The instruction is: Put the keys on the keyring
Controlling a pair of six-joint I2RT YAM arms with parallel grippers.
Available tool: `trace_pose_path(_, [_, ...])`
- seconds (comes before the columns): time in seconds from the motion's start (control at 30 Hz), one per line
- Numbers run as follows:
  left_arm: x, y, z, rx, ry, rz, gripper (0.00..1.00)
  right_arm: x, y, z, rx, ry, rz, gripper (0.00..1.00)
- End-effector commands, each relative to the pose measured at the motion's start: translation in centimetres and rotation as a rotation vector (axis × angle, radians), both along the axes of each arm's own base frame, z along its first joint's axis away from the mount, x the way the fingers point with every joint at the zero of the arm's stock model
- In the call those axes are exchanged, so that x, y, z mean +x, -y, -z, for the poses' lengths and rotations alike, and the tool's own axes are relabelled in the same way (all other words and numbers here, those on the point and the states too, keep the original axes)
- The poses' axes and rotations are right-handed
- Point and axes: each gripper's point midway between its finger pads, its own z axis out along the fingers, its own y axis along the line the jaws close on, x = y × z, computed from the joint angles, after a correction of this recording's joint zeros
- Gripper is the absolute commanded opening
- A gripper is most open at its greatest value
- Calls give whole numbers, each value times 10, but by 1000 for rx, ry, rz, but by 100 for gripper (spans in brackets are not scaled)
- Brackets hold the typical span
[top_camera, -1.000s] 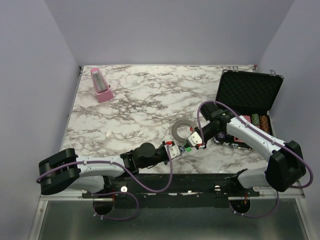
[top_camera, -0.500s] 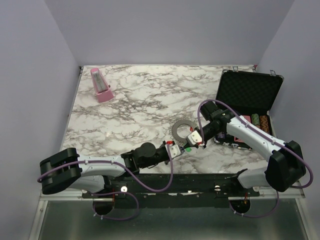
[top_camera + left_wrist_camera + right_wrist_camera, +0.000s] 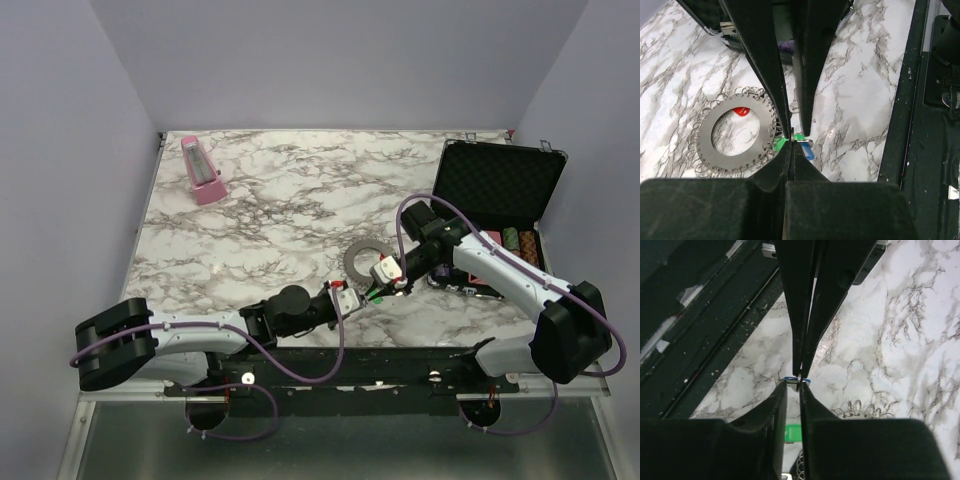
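Observation:
My left gripper (image 3: pixel 352 298) (image 3: pixel 791 142) is shut, pinching the small metal loop of a blue-headed key (image 3: pixel 809 151) (image 3: pixel 788 380) well above the table. A green-headed key (image 3: pixel 782 144) (image 3: pixel 372 296) sits right beside it. My right gripper (image 3: pixel 388 282) (image 3: pixel 792 386) meets the left tip to tip at that key, with a narrow gap between its fingers (image 3: pixel 812 60). The keyring (image 3: pixel 350 262) (image 3: pixel 705 145), a flat grey toothed ring, lies on the marble just beyond the left fingertips. A red key head (image 3: pixel 741 111) shows through its hole.
A pink wedge-shaped object (image 3: pixel 203 170) stands at the back left. An open black case (image 3: pixel 495 185) holding stacked chips (image 3: pixel 515 240) lies at the right, next to my right arm. A black rail (image 3: pixel 920 125) runs along the table's near edge.
My left gripper has closed fully on the blue key. My right gripper, shut a second ago, has parted its fingers slightly and drawn back a little.

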Motion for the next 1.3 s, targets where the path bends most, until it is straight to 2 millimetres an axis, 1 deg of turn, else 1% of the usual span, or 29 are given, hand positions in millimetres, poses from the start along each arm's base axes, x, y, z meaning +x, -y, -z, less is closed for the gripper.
trace_pose_path(0.0, [-2,-10,-8,9,-53,-26,0,-11,-8,-21,50,-86,3,32])
trace_pose_path(0.07, [-8,-16,-4,48,-107,-3,0,-14,-7,-24,51,-109,8,37])
trace_pose_path(0.1, [-14,-16,-7,55,-129,28,0,-14,-7,-27,51,-119,14,38])
trace_pose_path(0.2, [-24,-25,-5,106,-201,66,0,-14,-9,-33,61,-148,30,39])
trace_pose_path(0.3, [-30,-31,-3,157,-242,87,0,-17,-15,-42,97,-210,34,40])
trace_pose_path(0.37, [-32,-31,-3,189,-265,98,0,-18,-19,-46,116,-259,41,41])
trace_pose_path(0.43, [-30,-27,-8,200,-272,100,0,-18,-22,-47,123,-305,52,41])
trace_pose_path(0.47, [-31,-28,-5,218,-280,97,0,-19,-23,-46,124,-317,52,42])
trace_pose_path(0.57, [-26,-24,-11,201,-270,85,0,-22,-23,-44,131,-349,47,42])
trace_pose_path(0.63, [-24,-25,-11,203,-269,76,0,-23,-23,-42,128,-357,47,41])
trace_pose_path(0.67, [-22,-21,-17,177,-255,76,0,-22,-23,-41,124,-357,51,40])
trace_pose_path(0.77, [-18,-22,-19,165,-246,64,0,-22,-22,-34,107,-361,58,39])
trace_pose_path(1.17, [-19,-20,-22,113,-278,59,0,-21,-25,-22,82,-374,64,38])
trace_pose_path(1.27, [-19,-20,-22,108,-282,55,0,-22,-25,-21,75,-377,61,34])
